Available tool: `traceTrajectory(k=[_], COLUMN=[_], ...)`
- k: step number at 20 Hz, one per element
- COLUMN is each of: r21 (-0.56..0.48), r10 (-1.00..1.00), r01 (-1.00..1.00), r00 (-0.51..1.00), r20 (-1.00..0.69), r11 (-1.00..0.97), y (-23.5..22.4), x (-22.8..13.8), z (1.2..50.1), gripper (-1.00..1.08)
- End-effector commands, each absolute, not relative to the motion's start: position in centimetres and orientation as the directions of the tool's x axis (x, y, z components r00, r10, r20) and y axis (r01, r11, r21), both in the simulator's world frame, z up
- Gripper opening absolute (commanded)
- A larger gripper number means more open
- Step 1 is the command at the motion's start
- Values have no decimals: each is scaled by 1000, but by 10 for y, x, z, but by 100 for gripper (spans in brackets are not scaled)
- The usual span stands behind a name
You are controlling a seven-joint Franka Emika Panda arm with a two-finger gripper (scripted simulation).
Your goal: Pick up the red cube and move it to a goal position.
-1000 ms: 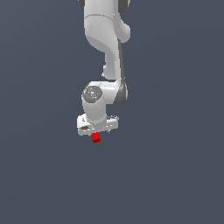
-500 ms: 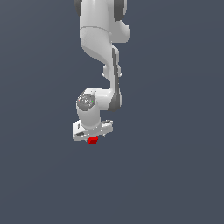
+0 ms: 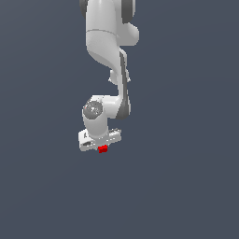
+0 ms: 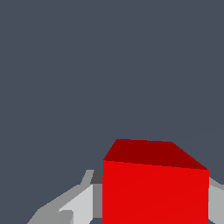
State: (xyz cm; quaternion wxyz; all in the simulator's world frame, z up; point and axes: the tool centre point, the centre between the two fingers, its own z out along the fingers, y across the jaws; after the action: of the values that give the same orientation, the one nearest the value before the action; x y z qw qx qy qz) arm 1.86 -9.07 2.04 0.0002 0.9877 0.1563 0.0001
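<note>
**Red cube clamped between the fingers**

The white arm (image 3: 109, 56) reaches down from the top of the exterior view, its wrist bent so that the gripper (image 3: 102, 148) sits at the lowest end. The red cube (image 3: 103, 149) is pinched directly between the fingers, which are closed against its sides. In the exterior view only a small red patch shows just under the gripper's white body, far narrower than that body.

In the wrist view the red cube (image 4: 155, 188) fills the space between the fingers (image 4: 78, 205), one pale grey finger pressed to each side face; the cube's darker upper face and bright front face are both visible. Behind cube and arm there is only a flat, uniform slate-grey background (image 3: 186, 177) in both views.
</note>
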Motion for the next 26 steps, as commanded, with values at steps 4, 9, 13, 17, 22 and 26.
traceTrajectory(k=[4, 9, 13, 17, 22, 26], r21=[0, 0, 0, 1, 1, 1], r10=[309, 309, 309, 309, 310, 310], r01=[309, 309, 309, 309, 310, 310], r00=[951, 951, 951, 951, 951, 951], r20=[0, 0, 0, 0, 0, -1], r11=[-951, -951, -951, -951, -951, -951], y=[-90, -87, -80, -70, -52, -34], x=[19, 16, 13, 7, -4, -13], z=[21, 28, 43, 65, 104, 143], gripper=[-100, -100, -100, -100, -100, -100])
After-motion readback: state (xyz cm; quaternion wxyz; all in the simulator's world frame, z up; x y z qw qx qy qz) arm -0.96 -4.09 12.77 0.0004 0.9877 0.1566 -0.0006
